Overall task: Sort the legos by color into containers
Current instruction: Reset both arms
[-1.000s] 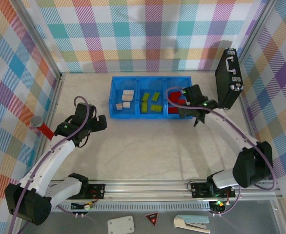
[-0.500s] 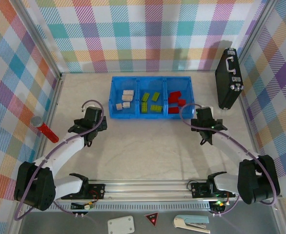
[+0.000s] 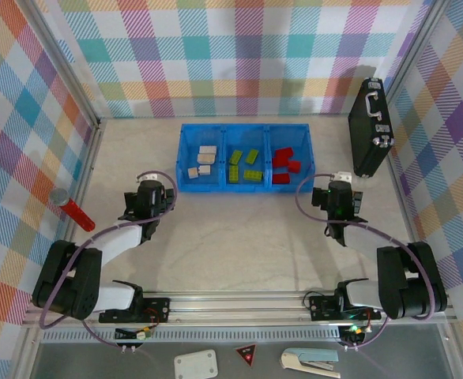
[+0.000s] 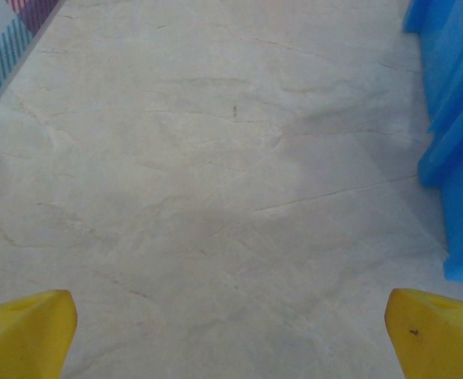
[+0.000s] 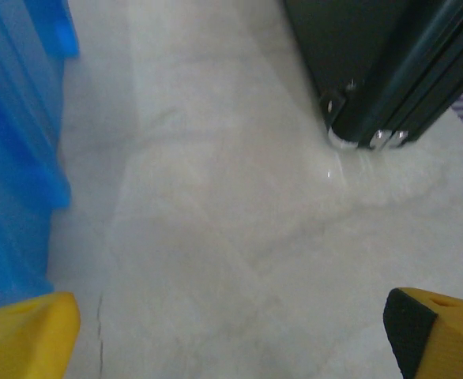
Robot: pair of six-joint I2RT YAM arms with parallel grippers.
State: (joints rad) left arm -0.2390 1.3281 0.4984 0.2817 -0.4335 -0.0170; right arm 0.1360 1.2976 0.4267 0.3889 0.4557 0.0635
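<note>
The blue tray (image 3: 243, 131) holds the legos by colour: cream bricks (image 3: 202, 162) in the left container, green bricks (image 3: 244, 166) in the middle one, red bricks (image 3: 287, 164) in the right one. My left gripper (image 3: 152, 194) hovers over the table just off the tray's left front corner, open, with bare table between its yellow fingertips (image 4: 22, 332); the tray's wall (image 4: 457, 118) is on its right. My right gripper (image 3: 340, 194) hovers off the tray's right front corner, open and holding nothing (image 5: 231, 335), and the tray (image 5: 18, 118) lies to its left.
A black briefcase (image 3: 371, 126) stands upright at the right wall, its lower corner (image 5: 374, 79) ahead of the right gripper. A red cylinder with a grey cap (image 3: 72, 207) lies at the far left. Bare table stretches between the arms.
The right gripper has pulled back out of the red compartment toward the near edge. The left arm has folded in, bringing its gripper nearer the tray's left corner. Both stayed open.
</note>
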